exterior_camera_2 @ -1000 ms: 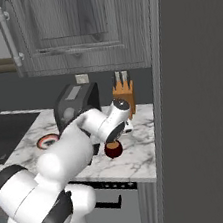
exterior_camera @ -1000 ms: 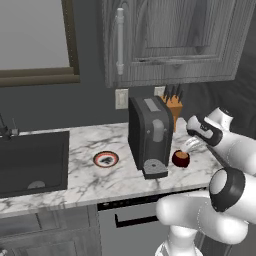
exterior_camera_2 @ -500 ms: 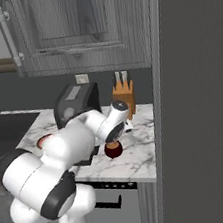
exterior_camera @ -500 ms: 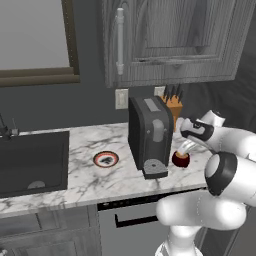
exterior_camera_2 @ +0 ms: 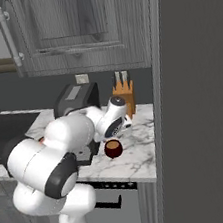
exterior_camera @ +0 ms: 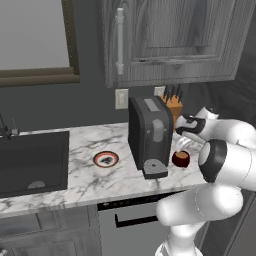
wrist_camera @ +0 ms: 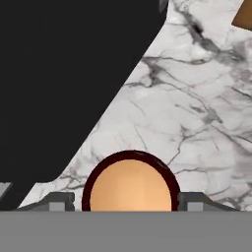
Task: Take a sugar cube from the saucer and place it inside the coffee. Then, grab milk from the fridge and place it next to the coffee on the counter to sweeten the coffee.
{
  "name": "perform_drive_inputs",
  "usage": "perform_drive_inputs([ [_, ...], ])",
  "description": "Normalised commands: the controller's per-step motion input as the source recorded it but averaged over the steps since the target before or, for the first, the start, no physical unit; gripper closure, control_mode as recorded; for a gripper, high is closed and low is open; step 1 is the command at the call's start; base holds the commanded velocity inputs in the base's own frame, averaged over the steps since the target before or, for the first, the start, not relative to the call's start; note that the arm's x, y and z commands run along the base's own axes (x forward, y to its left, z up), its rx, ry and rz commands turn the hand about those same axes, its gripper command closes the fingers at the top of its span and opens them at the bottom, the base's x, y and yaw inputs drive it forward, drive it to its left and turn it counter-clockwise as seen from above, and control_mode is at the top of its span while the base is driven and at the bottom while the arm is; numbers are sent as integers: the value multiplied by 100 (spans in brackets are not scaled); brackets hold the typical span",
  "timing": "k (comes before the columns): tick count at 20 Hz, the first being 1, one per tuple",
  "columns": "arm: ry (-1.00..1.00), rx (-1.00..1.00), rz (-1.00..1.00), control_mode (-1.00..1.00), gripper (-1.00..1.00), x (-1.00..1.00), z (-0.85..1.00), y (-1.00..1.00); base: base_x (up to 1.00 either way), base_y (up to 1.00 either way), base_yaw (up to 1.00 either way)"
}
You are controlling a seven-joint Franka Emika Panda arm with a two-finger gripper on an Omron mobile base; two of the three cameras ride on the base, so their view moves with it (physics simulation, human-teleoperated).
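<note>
Writing: no brand, label or readable text is made out on any surface; the dark marks in the centre of the saucer [exterior_camera: 106,159] are too small to be read as anything.
Coffee: the dark red cup [wrist_camera: 130,180] is stood on the marble desk [exterior_camera: 85,175], just beside the right side of the black coffee machine [exterior_camera: 149,135]. In the hand view the tan inside is seen from above, and the lower part of the cup is cut off by the bottom of the picture.
Sugar cube: it cannot be made out on the saucer or inside the cup at this size.
Saucer: it is laid flat on the desk to the left of the coffee machine, between the machine and the black sink [exterior_camera: 30,162].
Fingers: the gripper [wrist_camera: 130,201] is held directly over the cup; the tips [wrist_camera: 59,202] are seen apart, one at each side of the rim, with nothing clamped between them. In the left base view the fingers are seen below the white wrist.
Cut off: the knife block [exterior_camera_2: 124,95] is partly hidden by the arm in the right base view.
Fridge: a tall grey side panel [exterior_camera_2: 201,120] is seen at the right edge of the right base view; handles and dispenser are hidden from this side.
</note>
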Motion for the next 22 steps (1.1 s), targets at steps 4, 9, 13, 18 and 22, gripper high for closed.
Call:
perform_drive_inputs([
  [4, -3, 0, 0, -100, -100, -26, 31, 0, 0, 0, 0],
  [9, -7, 0, 0, -100, -100, -53, 52, -1, 0, 0, 0],
  [13, -5, 0, -1, -100, -100, -60, 64, 0, 0, 0, 0],
  [18, 0, 0, -13, -100, -100, -52, 65, 9, 0, 0, 0],
  [22, 0, 0, -20, -100, -100, -69, 80, 22, 0, 0, 0],
])
